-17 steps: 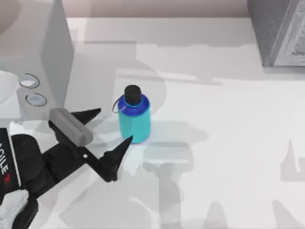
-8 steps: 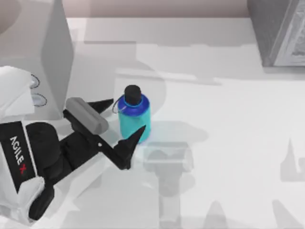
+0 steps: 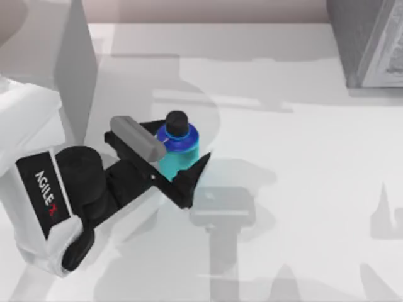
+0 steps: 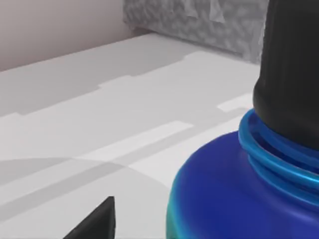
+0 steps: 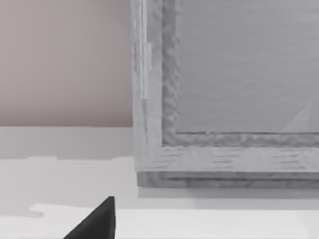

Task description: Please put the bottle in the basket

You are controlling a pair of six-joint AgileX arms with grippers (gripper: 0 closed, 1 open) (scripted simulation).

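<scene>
Top view: one small cylindrical bottle (image 3: 178, 148), teal-bodied with dark blue shoulders and a black round screw cap, stands upright on the white counter (image 3: 302, 157), left of centre. The left gripper (image 3: 175, 151) straddles it, two black fingers (image 3: 192, 176) spread on either side. One grey textured basket (image 3: 368, 41) sits at the far right corner.

Left wrist view: the bottle's cap and shoulder loom close.

Right wrist view: the basket's wall lies ahead; whether the right fingers (image 5: 97, 221) are spread or pressed together, I cannot tell.

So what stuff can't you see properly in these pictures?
- Bottle: top view, the left gripper covers its lower left side.
- Bottle's body: left wrist view, cut off by the edge.
- Basket: top view, cropped at the corner.
- Right gripper: right wrist view, one fingertip.
</scene>
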